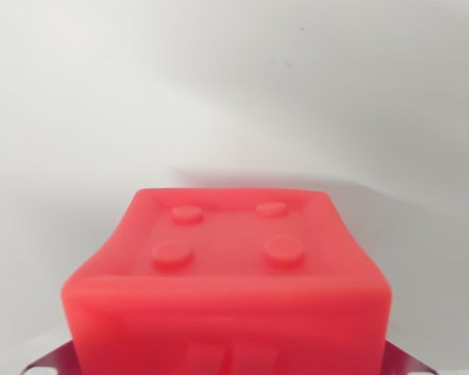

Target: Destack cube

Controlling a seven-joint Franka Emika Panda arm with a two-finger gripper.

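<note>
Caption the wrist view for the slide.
Wrist close-up: red studded cube fills the lower frame against a white surface.

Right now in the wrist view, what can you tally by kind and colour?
Red cube: 1 in view, filling the lower frame
Round studs on its top face: 4
Metal fingers: 2 tips, at the bottom corners beside the cube
Total: 1 cube, 4 studs, 2 finger tips; any cube beneath is hidden.

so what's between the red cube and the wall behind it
Nothing: in the wrist view the stretch between the red cube and the white wall is bare surface with only the cube's shadow.
</note>
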